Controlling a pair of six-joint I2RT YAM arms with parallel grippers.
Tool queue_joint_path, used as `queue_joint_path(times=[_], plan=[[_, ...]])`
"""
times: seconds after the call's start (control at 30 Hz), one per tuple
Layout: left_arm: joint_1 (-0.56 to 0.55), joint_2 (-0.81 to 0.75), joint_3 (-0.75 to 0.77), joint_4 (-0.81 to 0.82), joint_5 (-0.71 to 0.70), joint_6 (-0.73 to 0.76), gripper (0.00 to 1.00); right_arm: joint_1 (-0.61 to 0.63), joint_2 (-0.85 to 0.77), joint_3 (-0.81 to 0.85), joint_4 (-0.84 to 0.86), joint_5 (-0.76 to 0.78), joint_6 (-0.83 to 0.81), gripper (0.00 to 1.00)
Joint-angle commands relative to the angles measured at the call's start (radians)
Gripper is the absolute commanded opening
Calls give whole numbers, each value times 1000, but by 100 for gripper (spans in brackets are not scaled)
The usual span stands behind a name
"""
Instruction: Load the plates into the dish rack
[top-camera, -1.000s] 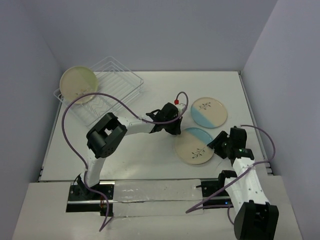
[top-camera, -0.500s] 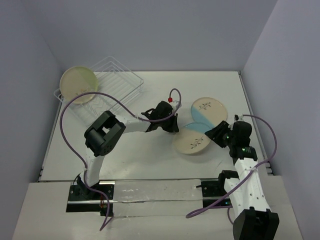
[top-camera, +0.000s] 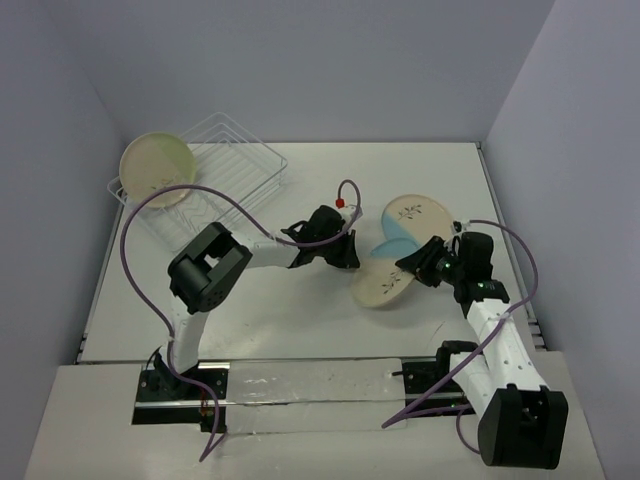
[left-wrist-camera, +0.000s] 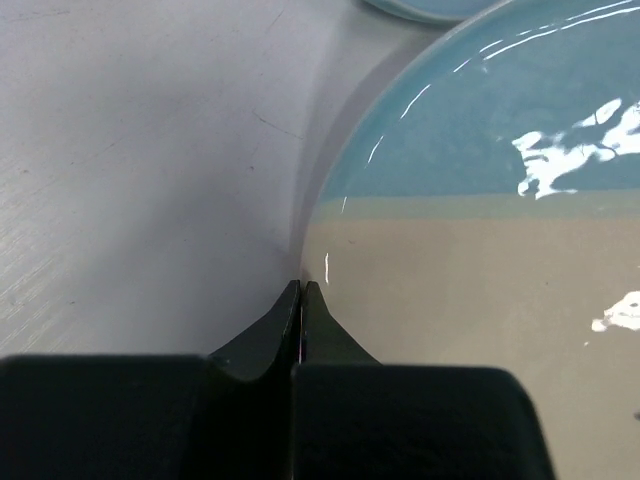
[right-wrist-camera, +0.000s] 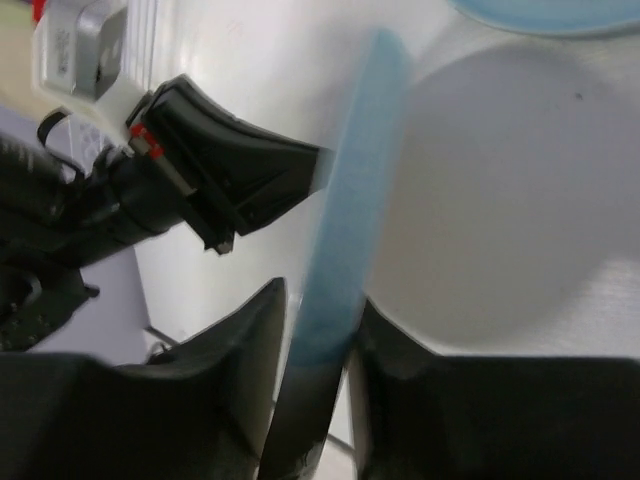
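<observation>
A half cream, half light blue plate stands tilted, its right side raised off the table. My right gripper is shut on its blue rim, one finger on each side, seen edge-on in the right wrist view. My left gripper is shut and empty, its tips resting against the plate's left edge. A second cream and blue plate lies flat behind. The cream and light green plate leans in the white wire dish rack at the far left.
A purple cable from the left arm arcs over the rack's near side. The left arm stretches across the table's middle. The table's right edge runs close to the right arm.
My right gripper moved in onto the near plate's right rim and closed on it. The plate went from lying flat to tilted up. The left gripper shifted slightly left, staying at the plate's edge.
</observation>
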Motion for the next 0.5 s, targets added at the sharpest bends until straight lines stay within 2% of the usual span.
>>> queue_joint_path(times=[0.0,0.07,0.13,0.2,0.27,0.3,0.4,0.47], plan=[[-30,4,-53,-75,14,6,0,15,-15,36,29,11,9,27],[-25,-16,-60,-67,23,2,1,15,-30,55,-4,72,4,24],[-15,-33,-60,-56,50,2,6,15,-38,86,-63,134,-24,22],[-8,-51,-56,-53,72,11,30,15,-46,108,-117,200,-28,14],[-2,-74,-43,-57,84,29,47,15,-53,119,-140,252,-22,4],[6,-93,-33,-60,90,40,52,15,-56,123,-140,268,-20,1],[38,-132,-13,-85,81,71,62,15,-78,137,-126,315,-12,0],[79,-180,-3,-82,105,75,74,15,-107,152,-98,318,-14,0]])
